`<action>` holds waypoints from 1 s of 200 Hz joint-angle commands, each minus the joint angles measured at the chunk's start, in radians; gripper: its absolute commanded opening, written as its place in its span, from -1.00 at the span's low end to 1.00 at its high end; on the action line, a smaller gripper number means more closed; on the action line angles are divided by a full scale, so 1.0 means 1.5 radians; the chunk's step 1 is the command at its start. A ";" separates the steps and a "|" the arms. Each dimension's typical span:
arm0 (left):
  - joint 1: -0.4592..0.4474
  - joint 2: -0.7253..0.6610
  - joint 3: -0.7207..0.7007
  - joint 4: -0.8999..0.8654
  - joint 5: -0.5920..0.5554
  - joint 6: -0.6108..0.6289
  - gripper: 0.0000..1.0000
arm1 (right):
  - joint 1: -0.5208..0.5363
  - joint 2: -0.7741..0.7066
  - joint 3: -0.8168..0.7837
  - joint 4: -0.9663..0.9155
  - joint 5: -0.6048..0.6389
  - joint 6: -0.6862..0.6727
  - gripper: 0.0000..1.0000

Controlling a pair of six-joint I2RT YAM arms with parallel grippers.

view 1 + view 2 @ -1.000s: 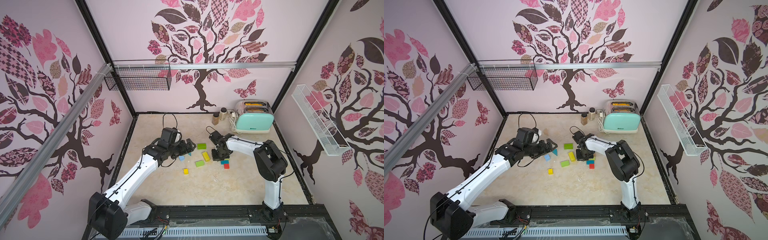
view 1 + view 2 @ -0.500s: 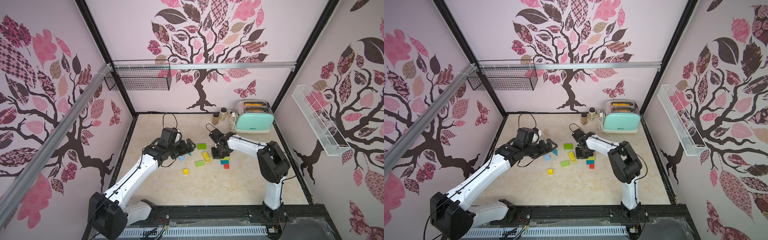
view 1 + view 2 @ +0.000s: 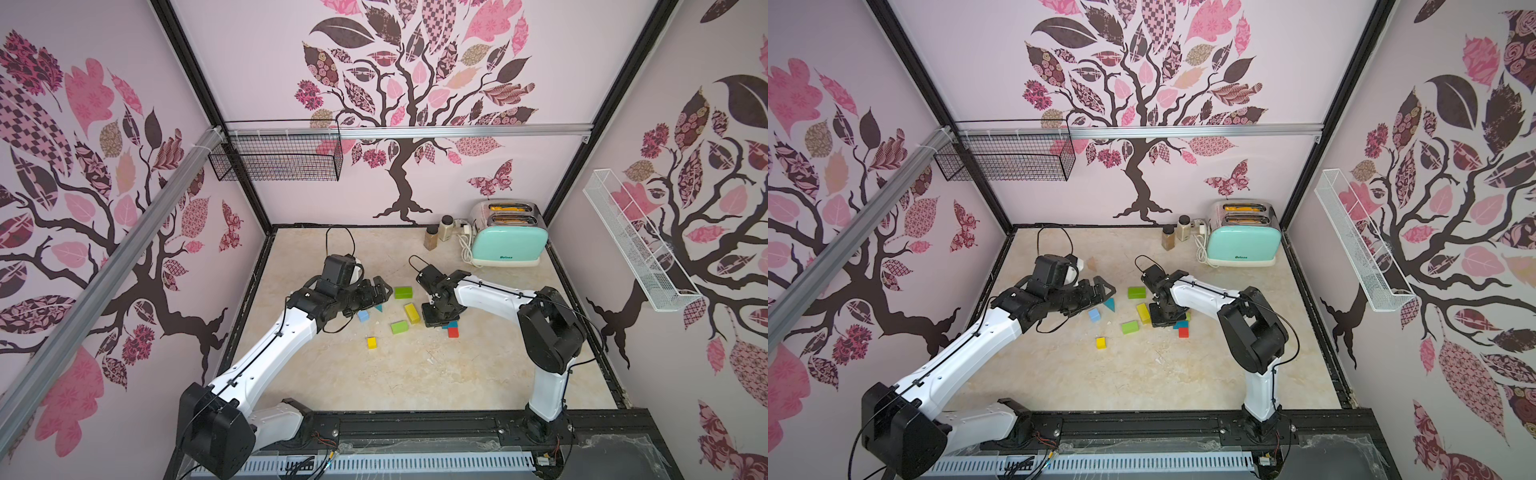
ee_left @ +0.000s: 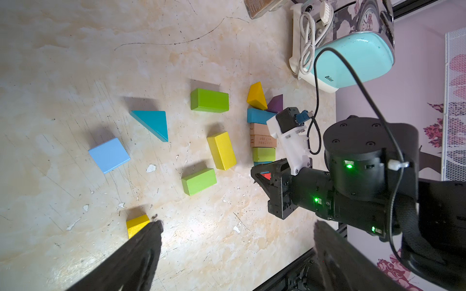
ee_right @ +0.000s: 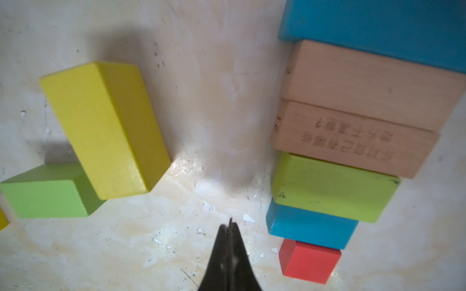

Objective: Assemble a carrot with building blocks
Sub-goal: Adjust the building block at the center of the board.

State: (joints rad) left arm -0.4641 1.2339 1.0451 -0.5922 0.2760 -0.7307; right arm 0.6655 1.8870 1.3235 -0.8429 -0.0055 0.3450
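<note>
Block row [image 5: 353, 141] tapering: teal, tan, tan, green, teal, red.

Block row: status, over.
Left gripper open, empty. Right gripper shut, empty, beside block row. Row ends in red cube. Yellow bar loose nearby; nothing between gripper and row.

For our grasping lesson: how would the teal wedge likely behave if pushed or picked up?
The teal wedge lies flat on a triangular face, so it would probably slide, not roll. Its slanted, painted sides may slip from a pinch. It looks rigid.
</note>
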 commanded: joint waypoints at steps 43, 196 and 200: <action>0.003 0.007 -0.004 0.008 0.007 0.004 0.96 | 0.001 0.006 -0.014 0.011 0.043 0.013 -1.00; 0.003 -0.002 -0.005 0.013 0.003 0.001 0.96 | -0.020 -0.134 -0.057 -0.080 0.069 0.025 -0.88; 0.003 -0.002 -0.005 0.013 0.003 0.002 0.96 | -0.024 -0.140 -0.065 -0.079 0.070 0.027 -0.88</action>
State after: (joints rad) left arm -0.4641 1.2407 1.0451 -0.5850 0.2817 -0.7322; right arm 0.6590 1.7187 1.2827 -0.9081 0.0597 0.3599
